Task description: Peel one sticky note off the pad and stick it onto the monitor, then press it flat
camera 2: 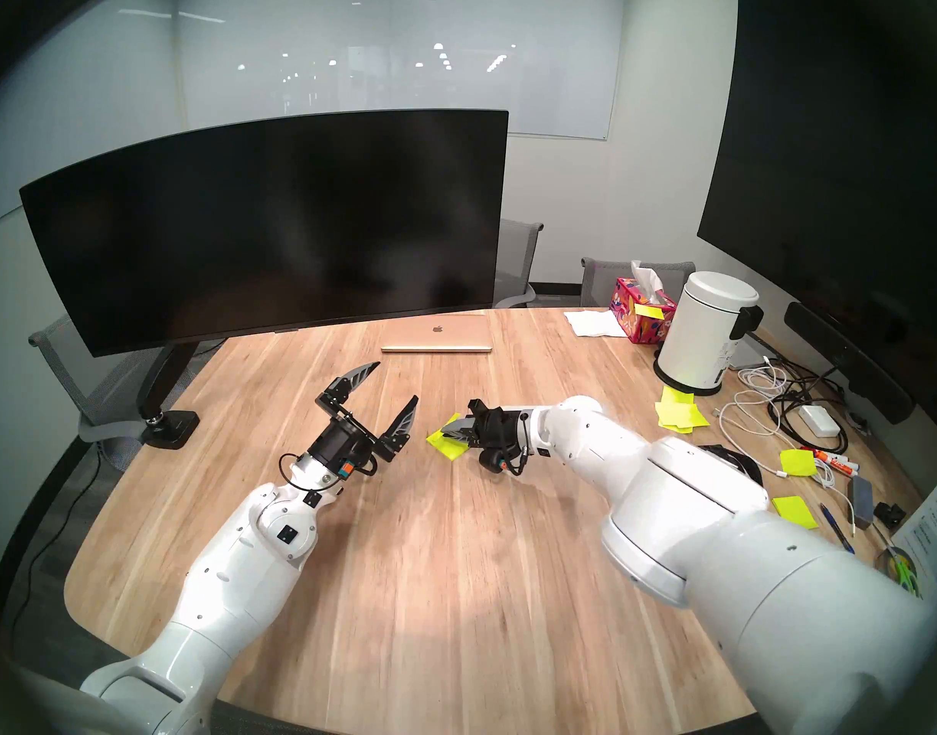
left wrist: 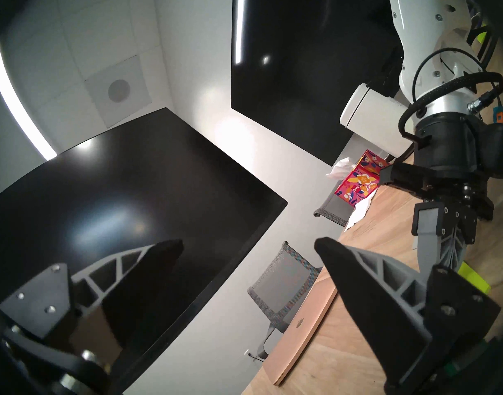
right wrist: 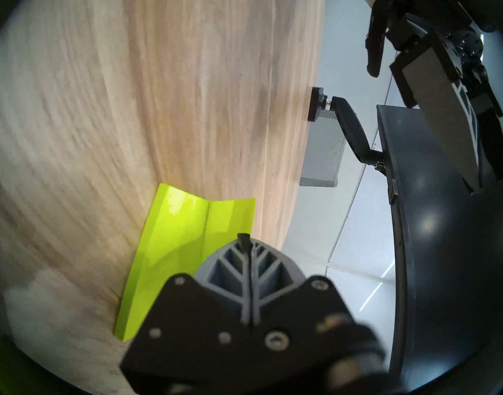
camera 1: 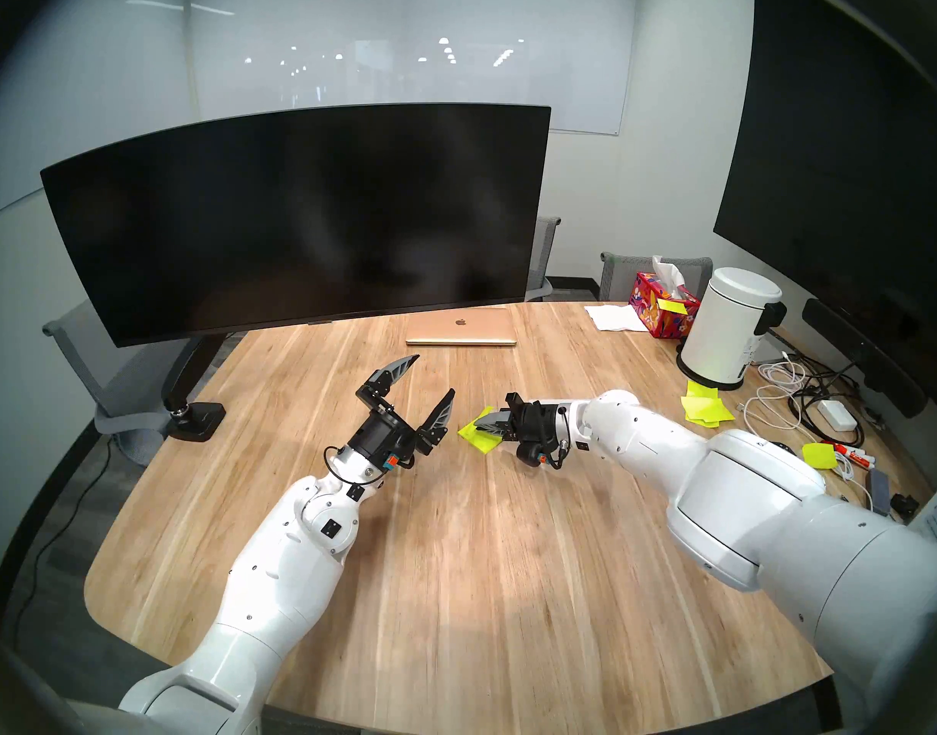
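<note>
The neon yellow pad (camera 1: 479, 442) lies mid-table in front of the wide curved black monitor (camera 1: 296, 225). My right gripper (camera 1: 479, 425) reaches in low from the right and is shut at the pad's edge. In the right wrist view the top sticky note (right wrist: 187, 243) bends up along a crease, and its edge runs into the closed fingertips (right wrist: 243, 236). The rest of the sheet lies flat. My left gripper (camera 1: 434, 374) hovers just left of the pad, open and empty, pointing toward the monitor (left wrist: 116, 215).
A closed gold laptop (camera 1: 461, 328) lies under the monitor's right end. At the right are a tissue box (camera 1: 662, 309), a white bin (camera 1: 731, 331), loose yellow sheets (camera 1: 707, 408), cables (camera 1: 805, 400) and a large flat screen (camera 1: 848, 161). The monitor arm base (camera 1: 195, 418) is clamped at the table's left edge.
</note>
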`<move>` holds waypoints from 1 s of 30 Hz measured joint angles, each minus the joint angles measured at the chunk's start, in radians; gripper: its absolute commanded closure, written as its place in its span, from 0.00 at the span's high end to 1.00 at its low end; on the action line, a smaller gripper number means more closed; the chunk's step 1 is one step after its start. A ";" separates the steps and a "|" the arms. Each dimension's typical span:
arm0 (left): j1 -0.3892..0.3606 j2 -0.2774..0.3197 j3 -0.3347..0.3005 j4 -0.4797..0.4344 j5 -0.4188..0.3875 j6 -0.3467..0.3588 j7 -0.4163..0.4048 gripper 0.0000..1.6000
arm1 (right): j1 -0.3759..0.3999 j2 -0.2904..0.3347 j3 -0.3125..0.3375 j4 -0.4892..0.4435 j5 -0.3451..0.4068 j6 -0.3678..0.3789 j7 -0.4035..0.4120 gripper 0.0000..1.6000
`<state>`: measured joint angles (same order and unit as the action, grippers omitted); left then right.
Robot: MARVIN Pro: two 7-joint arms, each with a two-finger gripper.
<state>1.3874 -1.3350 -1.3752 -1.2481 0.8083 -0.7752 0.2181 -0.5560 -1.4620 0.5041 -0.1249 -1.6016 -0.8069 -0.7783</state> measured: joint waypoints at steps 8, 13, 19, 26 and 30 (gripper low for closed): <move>-0.010 0.044 0.025 0.033 0.053 -0.073 -0.014 1.00 | -0.002 -0.005 0.000 -0.001 -0.004 0.015 0.000 0.00; -0.008 0.059 0.037 0.056 0.076 -0.109 -0.003 1.00 | -0.001 -0.015 -0.001 -0.002 -0.006 0.023 0.006 0.00; -0.001 0.072 0.029 0.081 0.090 -0.138 0.020 0.00 | 0.002 -0.027 -0.001 0.000 -0.005 0.034 0.027 0.00; 0.005 0.092 0.016 0.106 0.114 -0.167 0.043 0.00 | 0.005 -0.040 0.000 0.007 -0.001 0.049 0.047 0.00; 0.002 0.103 0.016 0.113 0.124 -0.174 0.043 0.00 | 0.006 -0.046 0.001 0.009 0.003 0.059 0.055 0.00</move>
<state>1.3889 -1.2324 -1.3590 -1.1348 0.9328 -0.9492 0.2613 -0.5501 -1.5080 0.5051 -0.1161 -1.5989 -0.7475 -0.7231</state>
